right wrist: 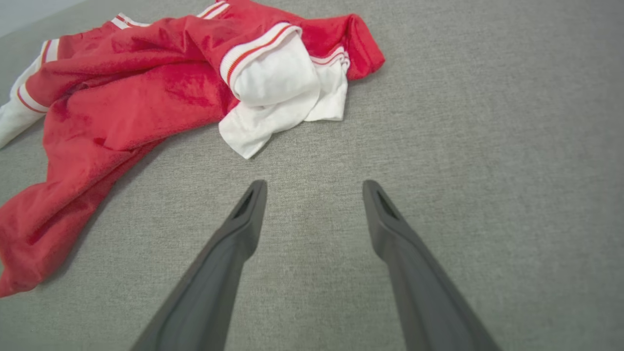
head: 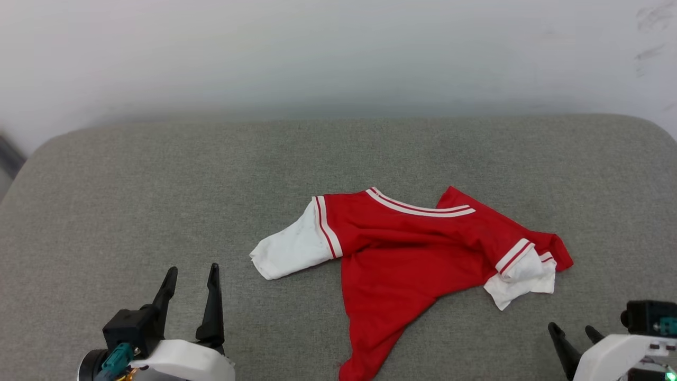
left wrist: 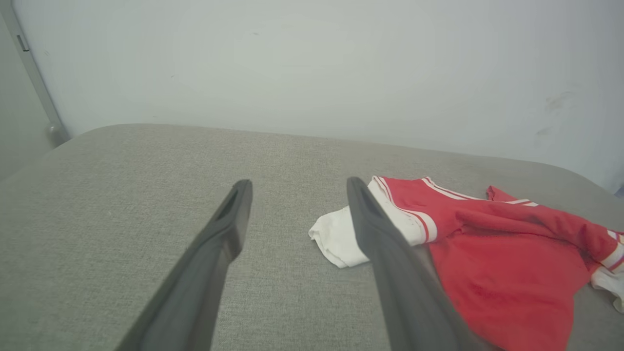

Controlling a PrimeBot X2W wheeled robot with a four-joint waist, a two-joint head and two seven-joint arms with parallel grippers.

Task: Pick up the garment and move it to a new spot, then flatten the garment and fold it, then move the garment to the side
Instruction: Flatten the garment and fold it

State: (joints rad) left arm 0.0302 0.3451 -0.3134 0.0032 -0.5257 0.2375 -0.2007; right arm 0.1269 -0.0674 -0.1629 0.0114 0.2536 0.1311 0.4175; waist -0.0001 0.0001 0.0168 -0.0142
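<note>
Left gripper (head: 193,268) hangs well above the surface at the near left, fingers spread wide, nothing between them, well apart from the cloth. Just right of it the garment (head: 402,248) lies crumpled mid-way across the grey padded surface (head: 132,185): one white sleeve (head: 288,248) splayed out flat toward the left gripper, striped neckline (head: 423,209) facing the far wall, red body twisted into a narrow tail (head: 365,360) running to the near edge. The other white sleeve (head: 523,275) is doubled over on itself beside a flipped red corner. Right gripper (head: 572,328) at the near right, likewise wide open and empty, near that bunched sleeve. Risks, as judged: a pinch on a sleeve alone would lift the shirt lopsided; thin fabric may slip out or bring several layers together; the tail could drag or slide off the near edge.
</note>
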